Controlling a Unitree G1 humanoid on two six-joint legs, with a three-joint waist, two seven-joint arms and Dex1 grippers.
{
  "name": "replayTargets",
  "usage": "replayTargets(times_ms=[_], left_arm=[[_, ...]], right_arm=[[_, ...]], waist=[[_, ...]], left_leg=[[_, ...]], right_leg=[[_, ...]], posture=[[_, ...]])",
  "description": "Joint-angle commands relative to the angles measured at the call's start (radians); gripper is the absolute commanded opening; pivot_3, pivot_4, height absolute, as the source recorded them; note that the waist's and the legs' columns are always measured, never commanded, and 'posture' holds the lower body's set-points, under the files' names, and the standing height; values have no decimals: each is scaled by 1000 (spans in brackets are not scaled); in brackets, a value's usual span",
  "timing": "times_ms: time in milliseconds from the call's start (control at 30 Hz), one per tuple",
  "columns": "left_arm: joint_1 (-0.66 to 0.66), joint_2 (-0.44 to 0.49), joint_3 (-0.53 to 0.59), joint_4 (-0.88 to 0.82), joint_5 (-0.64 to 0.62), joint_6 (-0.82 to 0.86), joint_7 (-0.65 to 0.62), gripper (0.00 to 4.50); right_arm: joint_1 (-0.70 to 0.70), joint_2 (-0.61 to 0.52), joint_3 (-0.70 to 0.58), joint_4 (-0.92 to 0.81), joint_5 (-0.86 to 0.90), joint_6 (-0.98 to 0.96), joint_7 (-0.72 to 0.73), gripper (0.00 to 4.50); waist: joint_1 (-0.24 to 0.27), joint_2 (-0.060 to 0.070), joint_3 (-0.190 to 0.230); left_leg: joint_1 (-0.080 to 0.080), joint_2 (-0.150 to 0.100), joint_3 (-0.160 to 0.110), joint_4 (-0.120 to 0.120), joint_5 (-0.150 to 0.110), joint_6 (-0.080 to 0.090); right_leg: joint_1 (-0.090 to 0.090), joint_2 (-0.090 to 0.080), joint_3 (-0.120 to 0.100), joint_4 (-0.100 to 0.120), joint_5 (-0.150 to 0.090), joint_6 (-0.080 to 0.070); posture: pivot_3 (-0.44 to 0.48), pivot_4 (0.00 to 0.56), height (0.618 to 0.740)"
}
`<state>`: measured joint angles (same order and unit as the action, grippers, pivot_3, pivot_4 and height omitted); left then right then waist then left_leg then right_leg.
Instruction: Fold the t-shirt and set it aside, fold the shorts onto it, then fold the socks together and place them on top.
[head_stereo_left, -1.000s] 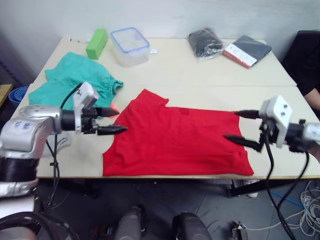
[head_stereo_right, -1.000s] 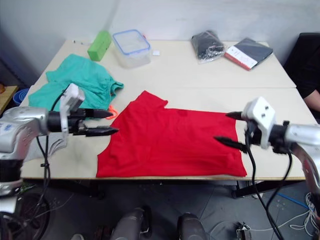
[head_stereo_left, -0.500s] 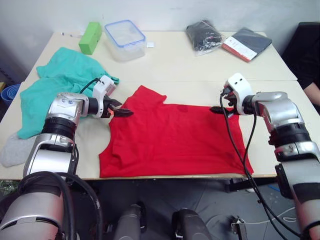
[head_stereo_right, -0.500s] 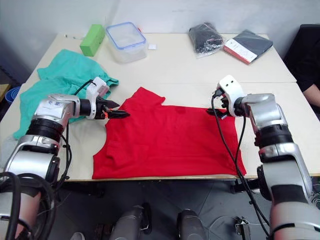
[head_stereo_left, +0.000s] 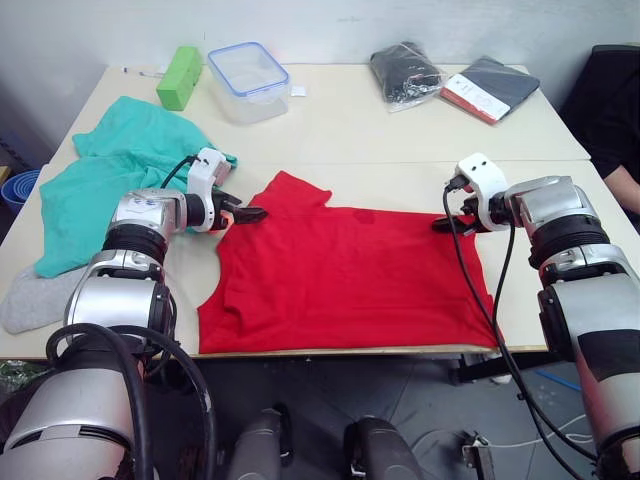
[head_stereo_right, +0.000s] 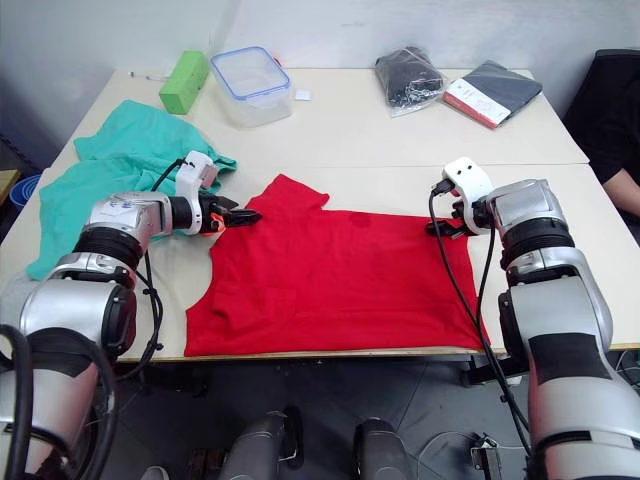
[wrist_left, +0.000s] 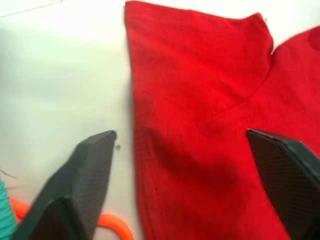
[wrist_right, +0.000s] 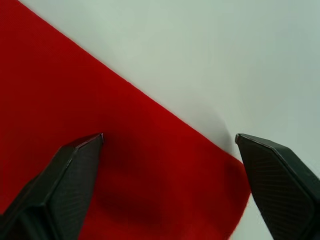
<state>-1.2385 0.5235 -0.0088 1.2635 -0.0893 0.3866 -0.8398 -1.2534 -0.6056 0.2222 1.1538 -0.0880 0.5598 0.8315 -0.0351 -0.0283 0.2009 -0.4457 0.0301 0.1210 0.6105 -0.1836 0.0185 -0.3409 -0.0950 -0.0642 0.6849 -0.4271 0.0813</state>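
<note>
T-shirt (head_stereo_left: 350, 275) lies flat and unfolded at the counter's (head_stereo_left: 380, 125) front centre, so no fold is made yet. Left claw (head_stereo_left: 248, 213) is spread open over its 10 o'clock edge, and right claw (head_stereo_left: 441, 224) is spread open over its 2 o'clock corner. Shorts (head_stereo_left: 110, 175) sit crumpled at 9 o'clock, socks (head_stereo_left: 25, 305) beside them at 8 o'clock. All 3 folds and the stacking remain.

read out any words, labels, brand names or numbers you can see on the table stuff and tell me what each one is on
No text can be read anywhere.
The dark booklet with a red edge may carry print, but it is too small to read.
The green block, lidded plastic box and red t-shirt show no lettering.
</note>
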Motion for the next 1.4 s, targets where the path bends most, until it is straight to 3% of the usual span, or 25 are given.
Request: replayTargets(times_ms=[33,300,367,567,700,1033,1267,1400], left_arm=[[-27,2,22,-6,10,-7,-6,2970],[-14,5,10,-10,55,-26,-24,512],[-16,5,19,-8,55,-23,-27,32],[-20,-2,19,-1,72,-32,-12,32],[-25,-2,18,4,83,-46,1,858],[-44,-8,-9,24,156,-119,92,3941],[-36,-44,-23,49,202,-113,148,3941],[-35,-52,-10,53,197,-105,120,3056]], right_arm=[[-30,-13,-20,30,-22,-6,-14,2800],[-17,-20,-34,22,-26,-48,8,45],[-11,-24,-35,14,-26,-54,16,0],[8,-27,-35,-6,-37,-87,21,0],[9,-26,-38,-7,-38,-95,21,0],[7,-19,-41,-6,-43,-100,19,0],[6,-11,-48,-5,-47,-106,11,0],[6,-9,-51,-6,-46,-104,13,0]], waist=[[0,0,0],[1,0,0],[1,0,0],[-1,0,0],[-2,0,0],[-1,0,0],[0,0,0],[1,0,0]], left_leg=[[0,0,0,0,0,0],[0,0,0,0,0,0],[0,0,1,0,0,0],[0,0,1,1,0,0],[0,0,1,1,0,0],[0,0,1,1,0,0],[0,0,1,1,0,0],[0,0,1,2,0,0]], right_leg=[[0,0,0,0,0,0],[0,0,0,2,0,0],[-1,0,0,3,0,0],[-1,0,0,4,0,0],[-1,0,0,4,0,0],[-1,0,0,4,0,0],[-1,0,0,5,0,0],[-1,0,0,5,0,0]], posture=[[0,150,740],[0,150,740],[0,150,740],[0,150,740],[0,150,740],[0,150,740],[0,150,740],[0,150,740]])
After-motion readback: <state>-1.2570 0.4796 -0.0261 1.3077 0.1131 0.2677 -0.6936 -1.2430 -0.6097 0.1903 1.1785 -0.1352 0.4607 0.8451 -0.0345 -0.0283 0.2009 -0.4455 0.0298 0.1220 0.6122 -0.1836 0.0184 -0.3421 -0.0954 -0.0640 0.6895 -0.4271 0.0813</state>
